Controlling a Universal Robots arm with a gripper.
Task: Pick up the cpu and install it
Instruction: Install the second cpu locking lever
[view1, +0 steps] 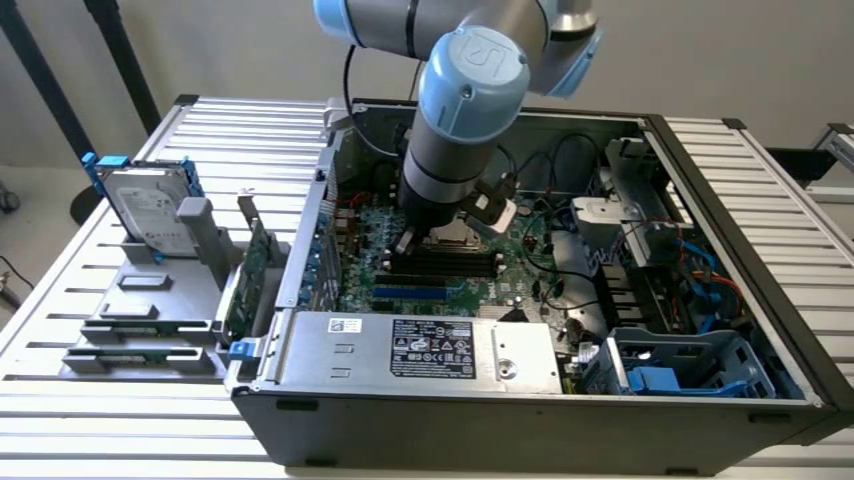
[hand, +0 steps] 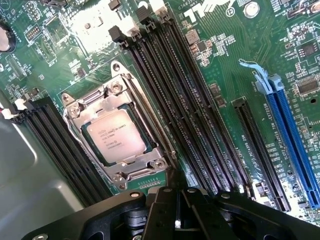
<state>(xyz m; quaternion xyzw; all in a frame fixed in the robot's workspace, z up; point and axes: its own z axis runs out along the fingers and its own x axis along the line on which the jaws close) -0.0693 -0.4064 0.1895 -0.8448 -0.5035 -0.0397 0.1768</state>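
Black gripper (hand: 176, 212) hardware sits closest to the wrist camera, and whether its fingers are apart or together cannot be told from either view. Just beyond it, on the green motherboard (hand: 235, 65), the cpu (hand: 116, 138) lies flat inside its silver socket frame (hand: 117, 131), its dull metal top facing up and printed with small text; the gripper is near it but apart from it and holds nothing that shows. Banks of black memory slots (hand: 180, 95) run on both sides of the socket, and a long blue expansion slot (hand: 292, 145) lies further off beside a black one. In the exterior view the grey and blue robot arm (view1: 454, 120) reaches down from the upper centre of the frame into the open computer case (view1: 534, 410), its lower end over the middle of the board. A grey metal box with a black label (view1: 427, 350) lies along the near edge of the case. At the left of the frame, outside the case on the slatted table (view1: 80, 260), a silver hard drive with blue rails (view1: 144, 212) stands tilted in a grey holder (view1: 147, 325).
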